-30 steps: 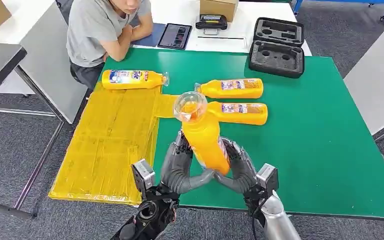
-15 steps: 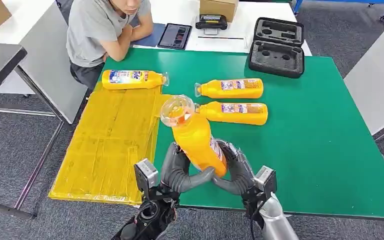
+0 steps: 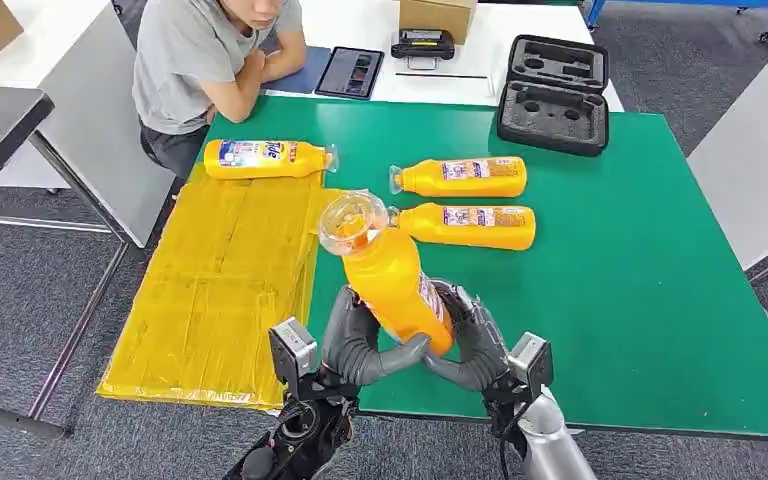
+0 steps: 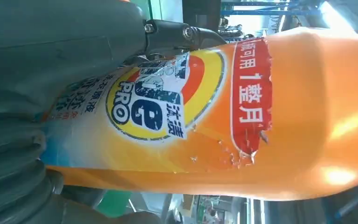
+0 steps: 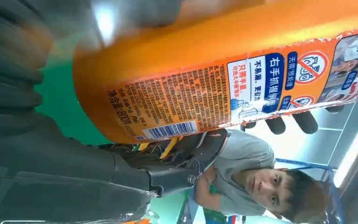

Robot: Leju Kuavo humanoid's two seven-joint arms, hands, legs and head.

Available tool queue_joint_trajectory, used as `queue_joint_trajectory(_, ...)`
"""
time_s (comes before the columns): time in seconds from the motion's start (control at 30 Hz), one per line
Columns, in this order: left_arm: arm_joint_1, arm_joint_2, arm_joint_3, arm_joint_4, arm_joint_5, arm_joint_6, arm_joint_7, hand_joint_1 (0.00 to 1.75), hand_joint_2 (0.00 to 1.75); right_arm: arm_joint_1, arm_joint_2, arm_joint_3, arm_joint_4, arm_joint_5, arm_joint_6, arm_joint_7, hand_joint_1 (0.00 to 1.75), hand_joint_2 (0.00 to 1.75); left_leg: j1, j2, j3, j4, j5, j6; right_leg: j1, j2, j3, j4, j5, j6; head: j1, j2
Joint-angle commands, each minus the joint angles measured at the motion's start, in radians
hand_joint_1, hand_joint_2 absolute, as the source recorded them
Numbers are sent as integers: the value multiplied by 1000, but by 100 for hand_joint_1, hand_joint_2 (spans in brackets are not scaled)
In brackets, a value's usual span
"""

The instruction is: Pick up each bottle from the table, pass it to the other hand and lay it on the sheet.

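While both hands clasp the tall orange plastic detergent bottle (image 3: 392, 285), left hand (image 3: 352, 340) and right hand (image 3: 475, 340), its capped end tilts toward the yellow plastic sheet (image 3: 220, 290) on the left.

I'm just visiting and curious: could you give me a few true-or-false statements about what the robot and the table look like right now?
1. Both hands, left hand and right hand, grip the raised orange bottle. True.
2. Three bottles lie on the yellow sheet. False: one, the bottle at its far edge.
3. Two bottles lie on the green table. True.
4. The black case is closed. False: it lies open.
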Motion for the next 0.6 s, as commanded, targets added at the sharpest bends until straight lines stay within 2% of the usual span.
queue_joint_trajectory(0.03,-29,4,-26,53,-2,-9,5,0,175,-25,-6,28,24,-2,10,5,175,175,0,1,3,-1,-1,-1,0,1,3,-1,-1,-1,0,0)
queue_joint_trajectory(0.27,-28,1,-11,70,12,-38,5,0,175,-8,-12,16,5,-16,16,5,175,175,1,0,5,-1,-2,-2,1,0,5,-1,-2,-2,0,0)
queue_joint_trajectory(0.47,-23,5,-19,52,-8,-5,5,0,175,-3,-12,-21,-17,-31,16,5,175,175,0,0,3,-1,-1,-1,0,0,3,-1,-1,-1,0,0)
queue_joint_trajectory(0.6,-28,8,-34,49,-12,6,5,0,175,-5,-7,-28,-18,-27,20,5,175,175,1,0,7,0,-3,-2,1,1,7,-1,-3,-3,0,0)
